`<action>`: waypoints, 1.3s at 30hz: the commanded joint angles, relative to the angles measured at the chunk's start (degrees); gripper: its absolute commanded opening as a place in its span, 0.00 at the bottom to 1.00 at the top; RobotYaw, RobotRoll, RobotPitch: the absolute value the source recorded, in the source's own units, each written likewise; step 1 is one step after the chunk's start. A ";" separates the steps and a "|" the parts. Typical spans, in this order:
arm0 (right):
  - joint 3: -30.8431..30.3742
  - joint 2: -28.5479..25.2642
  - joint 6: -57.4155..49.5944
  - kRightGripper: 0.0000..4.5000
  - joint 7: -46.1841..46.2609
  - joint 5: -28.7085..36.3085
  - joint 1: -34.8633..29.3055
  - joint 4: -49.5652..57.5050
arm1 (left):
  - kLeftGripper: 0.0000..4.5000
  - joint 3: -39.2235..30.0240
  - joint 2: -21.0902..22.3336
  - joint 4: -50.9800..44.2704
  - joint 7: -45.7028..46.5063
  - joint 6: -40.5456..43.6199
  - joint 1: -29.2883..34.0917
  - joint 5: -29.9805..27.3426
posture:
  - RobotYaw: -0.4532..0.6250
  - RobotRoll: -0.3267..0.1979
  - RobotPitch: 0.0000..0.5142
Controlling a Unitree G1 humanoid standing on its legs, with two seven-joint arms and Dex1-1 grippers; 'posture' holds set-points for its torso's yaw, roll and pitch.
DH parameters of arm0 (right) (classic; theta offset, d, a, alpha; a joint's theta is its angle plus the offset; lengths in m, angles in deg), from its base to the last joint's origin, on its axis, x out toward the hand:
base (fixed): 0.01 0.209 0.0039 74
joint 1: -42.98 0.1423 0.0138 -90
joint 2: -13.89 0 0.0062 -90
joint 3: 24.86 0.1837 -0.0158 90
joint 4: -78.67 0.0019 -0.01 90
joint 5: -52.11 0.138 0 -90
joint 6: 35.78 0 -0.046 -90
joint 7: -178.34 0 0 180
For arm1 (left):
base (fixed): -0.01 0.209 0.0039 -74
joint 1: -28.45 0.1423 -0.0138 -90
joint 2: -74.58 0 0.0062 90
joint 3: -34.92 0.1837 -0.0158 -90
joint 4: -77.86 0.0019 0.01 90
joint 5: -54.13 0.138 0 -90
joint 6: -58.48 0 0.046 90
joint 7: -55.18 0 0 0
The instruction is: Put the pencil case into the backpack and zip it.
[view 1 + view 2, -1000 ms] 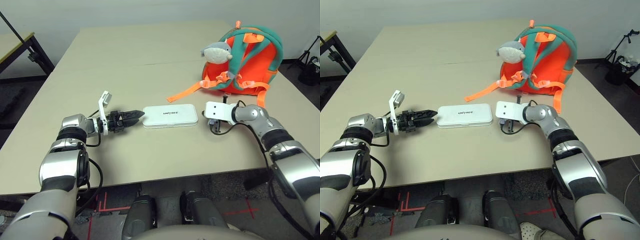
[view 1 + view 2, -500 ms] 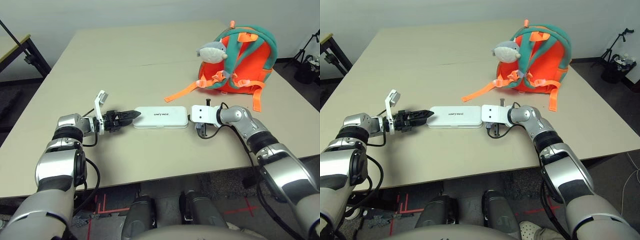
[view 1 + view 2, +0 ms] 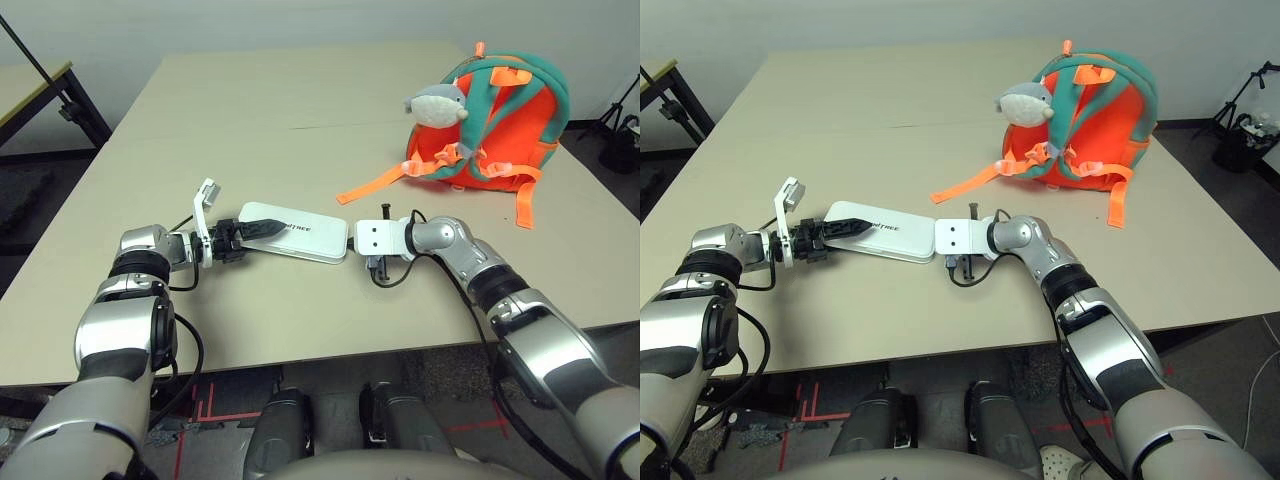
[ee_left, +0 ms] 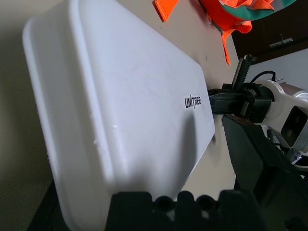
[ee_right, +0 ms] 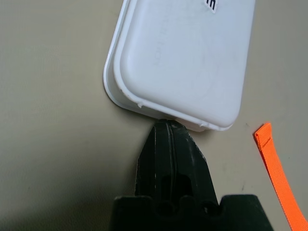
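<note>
The white pencil case (image 3: 297, 232) lies flat and slightly skewed on the table in front of me. Its left end sits between the open fingers (image 4: 257, 166) of my left gripper (image 3: 268, 227), one black finger over its top. My right gripper (image 3: 351, 238) is shut, and its tip (image 5: 166, 127) touches the case's right end. The orange backpack (image 3: 505, 125) with teal straps stands upright at the far right, well beyond both grippers. A grey plush shark (image 3: 437, 103) hangs on it.
An orange webbing strap (image 3: 371, 184) trails from the backpack across the beige table (image 3: 250, 110) toward the case. A black stand (image 3: 62, 105) is off the table's far left, and dark gear (image 3: 622, 128) sits on the floor at far right.
My shut right gripper has pushed the pencil case leftward. Its left end has slid between the open left fingers and the case has turned slightly. The head camera also shifted.
</note>
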 commanded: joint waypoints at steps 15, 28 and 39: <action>13.34 -14.46 -7.40 0.00 7.48 10.24 -7.04 2.02 | 0.69 -9.56 -1.85 -0.70 8.34 -6.31 -2.01 -5.71 | 0.47 0.62 0.08; 41.35 -9.38 -50.45 0.89 26.77 36.05 -24.61 46.13 | 0.69 -13.22 -6.68 -13.34 12.46 -11.01 -2.82 -11.92 | 0.46 0.62 0.10; 41.17 -5.78 -53.92 1.00 33.73 38.58 -13.16 40.77 | 0.69 -8.73 -10.17 -29.67 14.35 -9.10 4.55 -13.33 | 0.48 0.62 0.09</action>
